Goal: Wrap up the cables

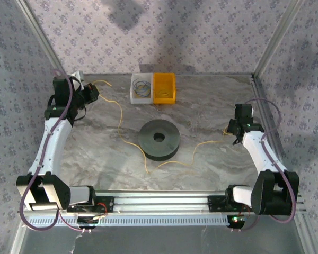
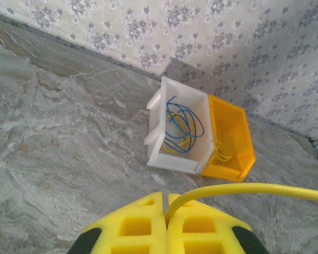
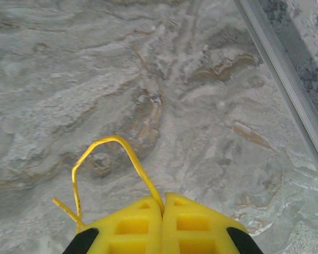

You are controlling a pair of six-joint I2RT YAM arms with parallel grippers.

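Note:
A thin yellow wire (image 1: 128,142) runs wavy across the marble table, passing under or beside the black spool (image 1: 159,139) in the middle. My left gripper (image 1: 93,91) at the far left is shut on one end of the wire (image 2: 244,189), which leaves between the yellow fingers (image 2: 143,225) and stretches right. My right gripper (image 1: 229,130) near the right edge is shut on the other end of the wire (image 3: 119,145), which loops up and back down to the left of the fingertips (image 3: 196,222).
A white bin (image 1: 141,89) (image 2: 180,129) holding blue and yellow wire coils and an orange bin (image 1: 164,88) (image 2: 228,140) stand at the back centre. Metal frame rails (image 3: 286,79) border the table on the right, and patterned walls enclose it.

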